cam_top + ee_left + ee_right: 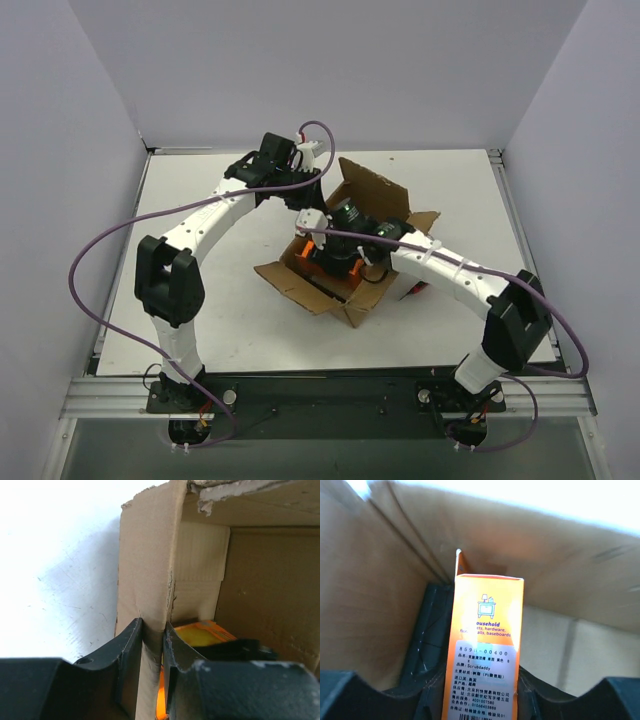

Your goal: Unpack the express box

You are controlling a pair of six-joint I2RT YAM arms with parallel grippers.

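Note:
The express box [372, 188], brown cardboard with its flaps spread open, sits mid-table. My left gripper [308, 228] is at its left side, shut on the upright box wall [145, 570], one finger outside and one inside; in the left wrist view the left gripper [152, 630] pinches that cardboard edge. My right gripper [345, 262] reaches down inside the box. In the right wrist view the right gripper [482, 645] is shut on an orange packet [487, 605] with a white printed sticker, held upright between the fingers [432, 630]. The same orange packet [200, 635] shows inside the box.
The white table [200, 300] lies around the box, with grey walls on three sides. A small red thing [420, 290] shows beside the box under my right forearm. The box's inner walls [380, 580] stand close around the right gripper.

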